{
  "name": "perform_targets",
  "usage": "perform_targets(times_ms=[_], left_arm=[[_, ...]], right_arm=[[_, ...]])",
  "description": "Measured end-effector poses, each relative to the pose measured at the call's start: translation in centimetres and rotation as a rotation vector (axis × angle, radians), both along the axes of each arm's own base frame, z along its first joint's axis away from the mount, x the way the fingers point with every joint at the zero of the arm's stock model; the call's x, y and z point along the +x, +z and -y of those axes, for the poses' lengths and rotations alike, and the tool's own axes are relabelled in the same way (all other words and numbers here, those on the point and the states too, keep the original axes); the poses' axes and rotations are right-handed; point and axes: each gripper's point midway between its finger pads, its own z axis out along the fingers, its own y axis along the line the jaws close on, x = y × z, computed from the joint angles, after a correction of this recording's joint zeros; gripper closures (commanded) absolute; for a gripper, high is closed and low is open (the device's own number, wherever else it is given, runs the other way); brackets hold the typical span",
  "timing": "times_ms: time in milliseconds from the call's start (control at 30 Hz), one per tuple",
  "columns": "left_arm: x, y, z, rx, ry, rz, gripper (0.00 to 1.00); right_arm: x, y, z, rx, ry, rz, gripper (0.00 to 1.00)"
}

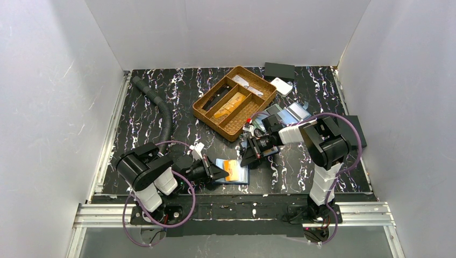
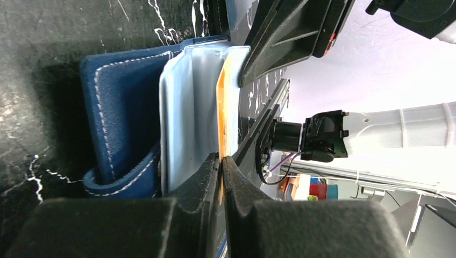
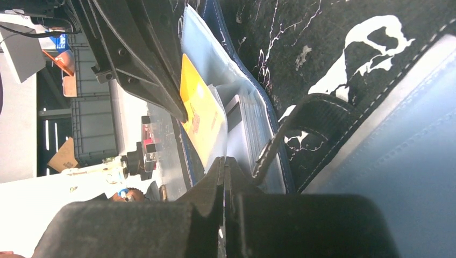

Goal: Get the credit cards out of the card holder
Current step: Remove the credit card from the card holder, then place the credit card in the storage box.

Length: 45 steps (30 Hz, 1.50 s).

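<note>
The blue card holder (image 1: 243, 176) lies open near the table's front edge, between the two arms. In the left wrist view its blue cover (image 2: 123, 107) and clear sleeves (image 2: 188, 107) show. An orange credit card (image 1: 233, 170) sticks out of a sleeve. My left gripper (image 1: 223, 173) comes from the left and is shut on that card's edge (image 2: 221, 97), the jaws (image 2: 221, 157) pressed thin on it. My right gripper (image 1: 249, 159) reaches in from the right. In the right wrist view it (image 3: 224, 159) is shut on a clear sleeve of the holder (image 3: 253, 123), beside the yellow card (image 3: 200, 107).
A wicker tray (image 1: 199, 111) with several compartments stands behind the holder. More blue-grey holders (image 1: 287, 114) lie to its right. A black hose (image 1: 161, 107) runs along the left. A black box (image 1: 279, 70) and a white item (image 1: 282, 86) sit at the back.
</note>
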Motion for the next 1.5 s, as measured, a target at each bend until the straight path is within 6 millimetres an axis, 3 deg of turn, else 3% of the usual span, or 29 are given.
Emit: perform_targets(times_ms=[333,567,800,1000,1300,1400,1500], left_arm=[[-0.2,-0.5,-1.1,0.011,0.028,-0.027,1.00],[0.2,0.9,-1.4,-0.018,0.041,0.019,1.00],[0.5,1.7,-1.4,-0.033,0.040,0.048,1.00],[0.8,3.5,-1.6,-0.070,0.042,0.091,1.00],[0.6,10.0,-2.0,-0.115,0.007,0.316,1.00],[0.9,12.5,-1.9,-0.101,-0.011,0.410,1.00],[1.2,13.8,-1.6,-0.076,-0.045,0.465,1.00]], right_arm=[[-0.4,-0.2,0.4,-0.013,0.019,0.002,0.99],[-0.2,-0.1,0.7,-0.020,0.063,0.061,0.98],[-0.3,0.7,1.4,-0.020,0.145,0.168,0.63],[-0.5,3.8,2.2,0.025,0.248,0.348,0.49],[-1.0,7.9,4.1,0.053,0.391,0.600,0.36],[0.2,10.0,4.6,0.024,0.400,0.703,0.26],[2.9,13.2,4.7,-0.014,0.383,0.840,0.18]])
